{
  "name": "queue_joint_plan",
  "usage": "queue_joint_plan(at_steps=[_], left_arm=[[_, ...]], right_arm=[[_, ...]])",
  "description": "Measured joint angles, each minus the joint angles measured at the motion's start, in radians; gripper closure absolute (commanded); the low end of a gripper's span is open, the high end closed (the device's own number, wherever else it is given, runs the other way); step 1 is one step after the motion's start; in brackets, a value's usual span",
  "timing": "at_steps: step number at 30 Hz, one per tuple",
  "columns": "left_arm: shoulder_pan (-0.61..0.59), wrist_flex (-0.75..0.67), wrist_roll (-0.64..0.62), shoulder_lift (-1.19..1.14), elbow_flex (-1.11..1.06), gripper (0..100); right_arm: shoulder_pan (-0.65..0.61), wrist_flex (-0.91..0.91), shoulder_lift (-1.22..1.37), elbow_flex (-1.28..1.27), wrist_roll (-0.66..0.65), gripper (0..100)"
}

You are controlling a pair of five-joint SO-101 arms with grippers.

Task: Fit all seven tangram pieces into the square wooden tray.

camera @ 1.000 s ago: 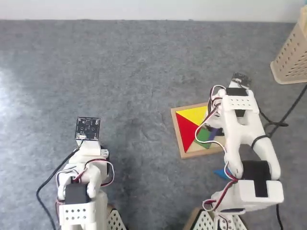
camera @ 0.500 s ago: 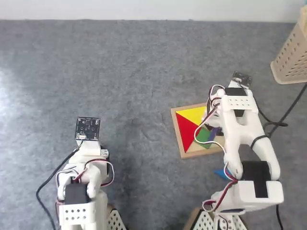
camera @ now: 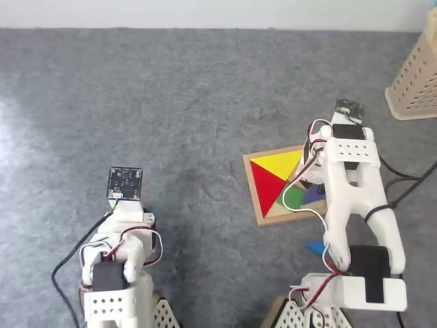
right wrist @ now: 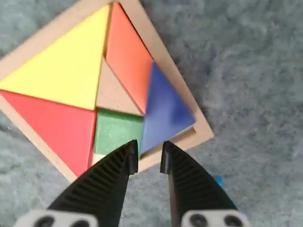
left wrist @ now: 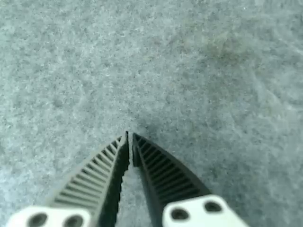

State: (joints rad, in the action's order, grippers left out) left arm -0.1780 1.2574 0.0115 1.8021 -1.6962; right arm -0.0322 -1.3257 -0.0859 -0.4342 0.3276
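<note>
Right gripper [right wrist: 149, 152], jaws slightly parted and empty, faces the blue triangle [right wrist: 165, 109] along its long edge; from above, the arm [camera: 351, 184] half hides it.

Nothing legible shows in any view: no word, number, label or sign can be read. The small black circuit board [camera: 125, 183] on the left arm's wrist carries pale specks, too small to tell whether they are print.

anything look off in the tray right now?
Yes. The dark blue triangle sits askew: one corner rides over the tray rim rather than lying flat inside. A wood-coloured triangular patch beside the orange piece looks unfilled, and a light blue piece lies on the carpet outside the tray.
</note>
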Motion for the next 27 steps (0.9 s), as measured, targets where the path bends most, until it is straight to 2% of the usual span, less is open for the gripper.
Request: queue_joint_plan(at_steps=[6,10,16,27], left_arm=[[0.000,0.000,0.000,0.000,0.000,99],[0.000,0.000,0.000,0.000,0.000,99],[0.000,0.000,0.000,0.000,0.000,99],[0.000,0.000,0.000,0.000,0.000,99]], right_arm=[[0.015,-0.002,0.000,0.000,-0.021,91.2],[0.008,0.005,0.000,0.000,-0.152,99.8],[0.071,0.204,-0.011,-0.118,-0.296,99.2],[0.071,0.311,-0.011,-0.233,-0.319,99.2]])
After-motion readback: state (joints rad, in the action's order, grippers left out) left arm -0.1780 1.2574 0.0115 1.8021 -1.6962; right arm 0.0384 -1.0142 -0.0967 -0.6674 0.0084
